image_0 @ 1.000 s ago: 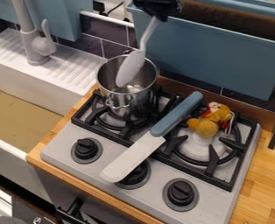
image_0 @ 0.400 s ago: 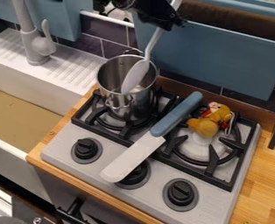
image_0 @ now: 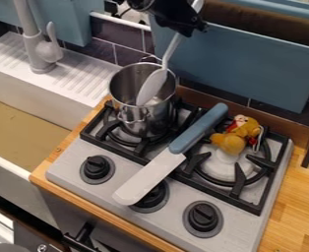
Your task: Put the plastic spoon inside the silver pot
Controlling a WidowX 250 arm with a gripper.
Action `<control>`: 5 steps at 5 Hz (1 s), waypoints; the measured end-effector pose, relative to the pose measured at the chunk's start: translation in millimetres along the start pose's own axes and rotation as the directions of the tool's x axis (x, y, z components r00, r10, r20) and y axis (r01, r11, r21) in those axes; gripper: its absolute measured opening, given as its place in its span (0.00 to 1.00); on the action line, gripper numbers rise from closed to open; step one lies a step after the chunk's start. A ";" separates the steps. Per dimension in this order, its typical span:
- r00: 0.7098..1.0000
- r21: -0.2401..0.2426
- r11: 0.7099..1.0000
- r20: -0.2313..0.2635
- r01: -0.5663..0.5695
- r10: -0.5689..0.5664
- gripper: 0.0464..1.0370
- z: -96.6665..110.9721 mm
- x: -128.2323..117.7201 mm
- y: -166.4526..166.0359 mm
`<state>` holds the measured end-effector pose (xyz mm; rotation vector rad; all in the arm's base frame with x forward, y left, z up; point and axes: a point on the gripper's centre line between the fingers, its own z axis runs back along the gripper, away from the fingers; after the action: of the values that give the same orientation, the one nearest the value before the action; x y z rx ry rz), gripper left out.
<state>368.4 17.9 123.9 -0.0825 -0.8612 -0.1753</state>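
At the top of the camera view, above and slightly right of the pot, the black gripper [image_0: 187, 29] is shut on the handle of the plastic spoon [image_0: 153, 84]. The spoon is pale grey and hangs at a slant, its bowl inside the mouth of the silver pot [image_0: 146, 119] and its handle rising past the rim through the gripper. The pot stands upright on the back left burner grate. Whether the spoon's tip touches the pot's inside, I cannot tell.
A toy knife with a blue handle [image_0: 199, 129] lies across the middle of the stove [image_0: 72, 160]. A yellow plush toy [image_0: 233, 140] sits on the right burner. The sink [image_0: 25, 128] and faucet [image_0: 37, 50] are left; a blue bin [image_0: 249, 64] hangs behind.
Since a second ago, the gripper has come lower and slightly right. The spoon's bowl has shifted a little right and down within the pot's mouth, and more handle shows above the gripper.
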 end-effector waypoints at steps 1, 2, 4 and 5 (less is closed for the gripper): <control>1.000 0.016 1.000 0.014 0.002 -0.002 0.19 -1.6 1.8 -0.3; 1.000 0.035 0.999 -0.014 -0.025 0.025 0.45 -1.8 1.9 1.2; 0.998 0.015 1.000 -0.058 -0.015 0.016 0.96 -1.4 -4.2 -2.7; 0.990 0.042 0.998 -0.133 -0.050 0.055 0.96 5.3 -10.0 -6.8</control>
<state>356.8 13.2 119.7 -0.0562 -0.7276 -0.1136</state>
